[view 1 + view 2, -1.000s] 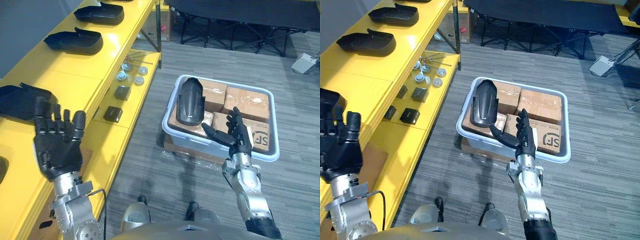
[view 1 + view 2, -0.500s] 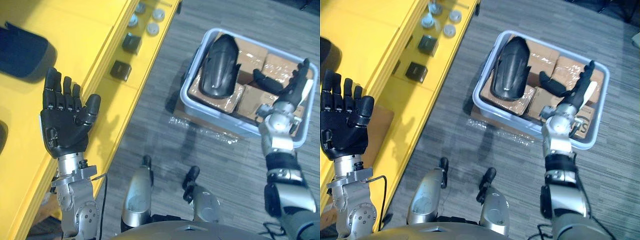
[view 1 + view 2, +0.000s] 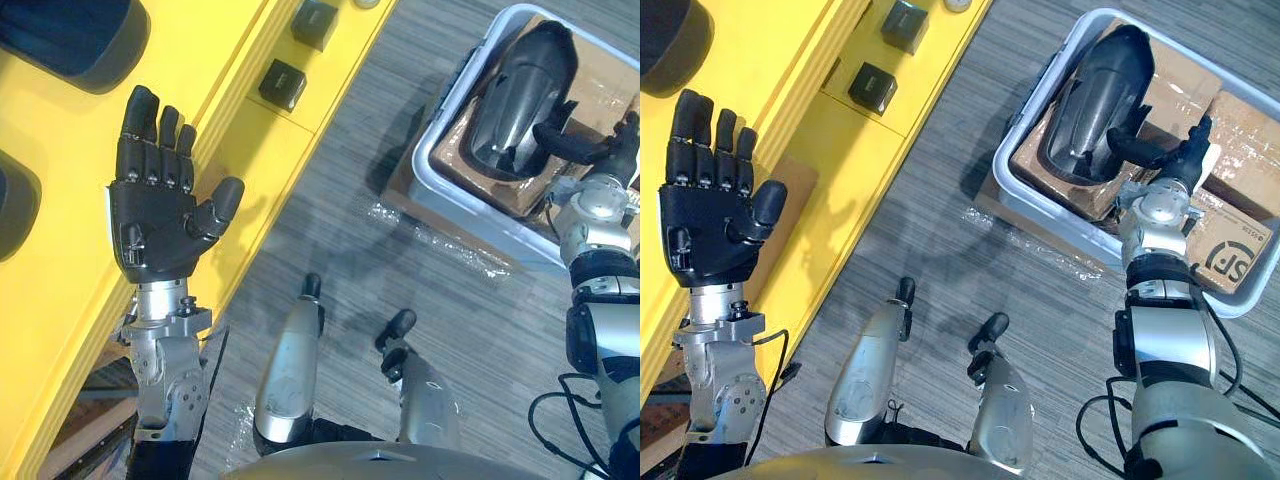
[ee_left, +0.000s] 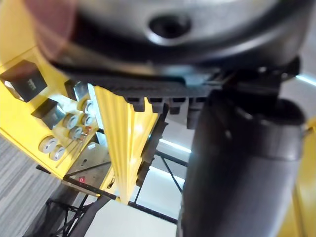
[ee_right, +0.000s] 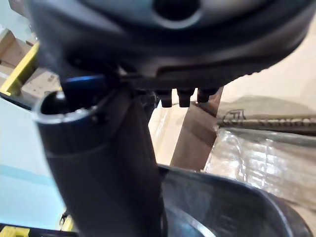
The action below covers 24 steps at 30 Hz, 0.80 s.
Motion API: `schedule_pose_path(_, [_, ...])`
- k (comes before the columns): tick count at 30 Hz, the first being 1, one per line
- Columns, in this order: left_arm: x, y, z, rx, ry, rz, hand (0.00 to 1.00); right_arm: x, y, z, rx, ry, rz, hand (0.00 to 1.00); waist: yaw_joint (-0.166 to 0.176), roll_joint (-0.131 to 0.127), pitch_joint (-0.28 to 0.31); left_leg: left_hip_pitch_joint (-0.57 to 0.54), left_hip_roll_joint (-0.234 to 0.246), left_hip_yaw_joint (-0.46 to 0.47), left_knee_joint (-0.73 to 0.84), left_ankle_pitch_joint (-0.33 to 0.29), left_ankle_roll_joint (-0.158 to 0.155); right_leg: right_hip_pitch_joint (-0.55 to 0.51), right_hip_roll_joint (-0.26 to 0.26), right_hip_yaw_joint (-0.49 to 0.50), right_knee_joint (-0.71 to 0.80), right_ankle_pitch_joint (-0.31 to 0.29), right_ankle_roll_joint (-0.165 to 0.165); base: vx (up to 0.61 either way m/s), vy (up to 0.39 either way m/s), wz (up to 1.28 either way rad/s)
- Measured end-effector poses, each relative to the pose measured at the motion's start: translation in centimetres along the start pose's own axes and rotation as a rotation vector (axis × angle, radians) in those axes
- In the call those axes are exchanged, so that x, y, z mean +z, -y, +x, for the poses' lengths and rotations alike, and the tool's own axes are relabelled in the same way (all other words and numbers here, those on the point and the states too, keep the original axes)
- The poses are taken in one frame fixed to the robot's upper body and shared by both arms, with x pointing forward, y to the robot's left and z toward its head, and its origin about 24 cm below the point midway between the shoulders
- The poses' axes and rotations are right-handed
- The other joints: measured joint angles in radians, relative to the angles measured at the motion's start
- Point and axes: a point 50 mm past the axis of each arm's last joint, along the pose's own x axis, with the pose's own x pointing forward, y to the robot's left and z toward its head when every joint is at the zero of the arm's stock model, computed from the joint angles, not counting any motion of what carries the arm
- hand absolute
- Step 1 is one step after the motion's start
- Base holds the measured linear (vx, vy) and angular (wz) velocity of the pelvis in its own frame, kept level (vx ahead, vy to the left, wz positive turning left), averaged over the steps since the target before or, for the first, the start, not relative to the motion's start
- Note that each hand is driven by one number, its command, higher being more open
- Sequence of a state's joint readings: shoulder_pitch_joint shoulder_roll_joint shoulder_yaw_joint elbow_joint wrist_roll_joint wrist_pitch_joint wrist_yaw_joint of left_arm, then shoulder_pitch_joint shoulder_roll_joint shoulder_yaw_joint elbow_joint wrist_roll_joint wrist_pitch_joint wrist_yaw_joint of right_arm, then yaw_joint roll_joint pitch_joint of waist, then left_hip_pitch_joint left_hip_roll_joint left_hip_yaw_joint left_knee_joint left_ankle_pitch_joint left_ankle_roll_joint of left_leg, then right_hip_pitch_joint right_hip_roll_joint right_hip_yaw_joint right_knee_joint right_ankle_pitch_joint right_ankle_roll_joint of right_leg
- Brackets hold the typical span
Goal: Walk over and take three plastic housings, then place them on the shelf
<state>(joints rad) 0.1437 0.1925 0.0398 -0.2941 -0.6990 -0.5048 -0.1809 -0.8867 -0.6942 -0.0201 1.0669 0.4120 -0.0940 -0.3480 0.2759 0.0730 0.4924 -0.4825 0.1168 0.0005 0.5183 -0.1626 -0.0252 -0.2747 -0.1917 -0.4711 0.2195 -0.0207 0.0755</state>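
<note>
A glossy black plastic housing [image 3: 1095, 90] lies on the cardboard boxes inside a pale bin [image 3: 1040, 200] on the floor. My right hand [image 3: 1168, 170] is open at the housing's near end, its thumb reaching across the housing's edge and its fingers straight over the boxes. The right wrist view shows the thumb close above the housing's dark curve [image 5: 222, 207]. My left hand [image 3: 160, 215] is open, palm down and fingers straight, held over the edge of the yellow shelf [image 3: 60, 140]. Two more black housings [image 3: 70, 40] [image 3: 15, 200] rest on the shelf top.
Small black boxes [image 3: 872, 88] and round metal parts sit on the shelf's lower yellow ledge. Wrapped cardboard boxes [image 3: 1240, 130] fill the bin. Grey carpet floor [image 3: 340, 240] lies between the shelf and the bin.
The camera has swung down and to the left. My right hand has come closer to the housing, its thumb now over the housing's edge. The left hand stays open.
</note>
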Motion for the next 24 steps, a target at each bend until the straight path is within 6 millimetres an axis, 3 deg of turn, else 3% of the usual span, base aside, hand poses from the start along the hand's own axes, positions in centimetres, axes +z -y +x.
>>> schedule_pose_path(5, [-3.2,-0.7,-0.9,0.042,-0.155,-0.022,1.00,1.8,-0.1,0.5,0.033,0.032,-0.011,1.00,0.007,0.010,0.011,-0.042,0.000,-0.017,-0.013,0.025,-0.011,-0.058,-0.010,-0.021,0.047,-0.026,-0.010,-0.04,-0.039,0.09])
schedule_pose_path(6, [-4.1,-1.2,-1.2,0.070,-0.204,-0.027,1.00,2.2,0.0,0.7,0.027,0.021,-0.010,0.00,0.008,0.011,0.024,-0.042,-0.001,-0.020,-0.022,0.033,-0.013,-0.065,-0.014,-0.024,0.061,-0.032,-0.016,-0.02,-0.063,0.08])
schedule_pose_path(9, [-5.0,-2.2,-2.1,0.141,-0.252,-0.077,1.00,2.7,0.8,1.1,0.011,0.022,-0.020,0.00,0.020,0.008,0.028,-0.053,0.001,-0.028,-0.032,0.041,-0.021,-0.091,-0.020,-0.036,0.094,-0.048,-0.023,0.00,-0.065,0.07])
schedule_pose_path(14, [-4.6,-1.9,-1.8,0.113,-0.212,-0.148,1.00,2.8,3.5,1.8,-0.033,-0.038,-0.056,0.00,0.017,0.010,0.029,-0.051,-0.005,-0.047,-0.046,0.055,-0.031,-0.094,-0.032,-0.060,0.130,-0.072,-0.032,-0.01,-0.034,0.10])
schedule_pose_path(18, [-4.5,-1.9,-1.8,0.099,-0.204,-0.190,1.00,2.4,4.0,1.8,-0.039,-0.052,-0.054,0.00,0.013,0.010,0.035,-0.037,-0.005,-0.053,-0.073,0.073,-0.040,-0.098,-0.035,-0.066,0.147,-0.086,-0.042,-0.02,-0.039,0.06])
schedule_pose_path(20, [-3.3,-1.1,-1.1,0.002,-0.136,-0.226,1.00,2.1,4.4,1.8,-0.047,-0.069,-0.066,0.00,0.017,0.010,0.035,-0.027,-0.001,-0.056,-0.082,0.077,-0.046,-0.096,-0.032,-0.066,0.157,-0.092,-0.048,0.00,-0.075,0.01])
schedule_pose_path(22, [0.6,1.2,0.9,-0.211,0.071,-0.224,1.00,1.7,4.2,1.7,-0.036,-0.077,-0.095,0.00,0.022,0.012,0.035,-0.007,0.000,-0.069,-0.092,0.082,-0.051,-0.084,-0.030,-0.067,0.166,-0.100,-0.053,-0.01,-0.060,-0.03])
schedule_pose_path(24, [2.9,2.6,2.1,-0.331,0.217,-0.204,1.00,1.4,3.7,1.7,-0.014,-0.085,-0.080,0.00,0.020,0.019,0.033,0.011,-0.002,-0.080,-0.107,0.085,-0.054,-0.073,-0.029,-0.064,0.164,-0.100,-0.054,0.00,-0.032,-0.08])
